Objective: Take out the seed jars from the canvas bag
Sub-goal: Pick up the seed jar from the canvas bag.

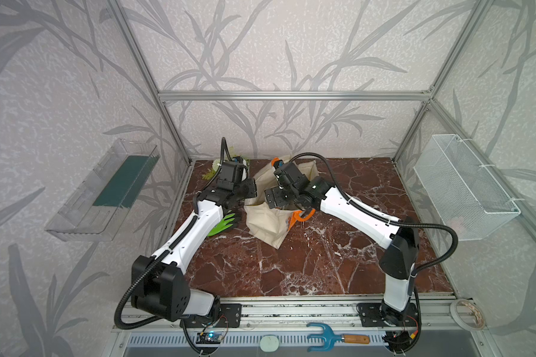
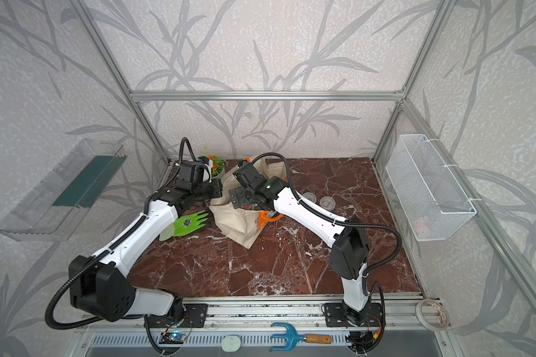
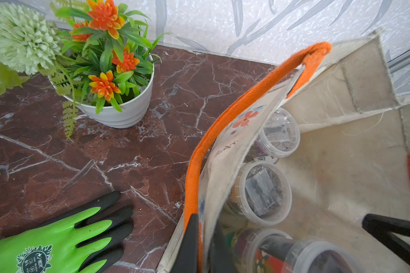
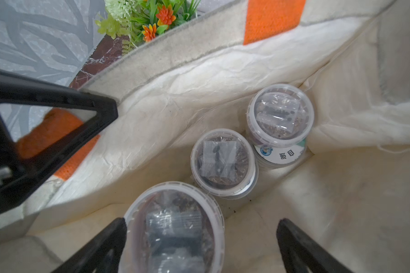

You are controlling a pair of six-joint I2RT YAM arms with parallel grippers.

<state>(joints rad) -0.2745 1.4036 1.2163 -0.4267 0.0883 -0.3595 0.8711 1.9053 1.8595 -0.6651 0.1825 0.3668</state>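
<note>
Standing with its mouth open upward, the canvas bag (image 1: 265, 222) sits mid-table toward the rear, its long axis running roughly front to back. The left gripper (image 3: 205, 224) is clamped on the bag's rim at the orange handle (image 3: 223, 118). The right gripper (image 4: 202, 223) reaches into the bag mouth, jaws wide apart, with the nearest of at least four seed jars (image 4: 223, 163) between its fingers. These jars stand upright, lids up, in a row along one wall. Only a top view shows two more seed jars (image 2: 328, 202), out on the table (image 2: 260, 262) beside the right arm (image 2: 307, 213). Only the wrist views show the bag's inside.
</note>
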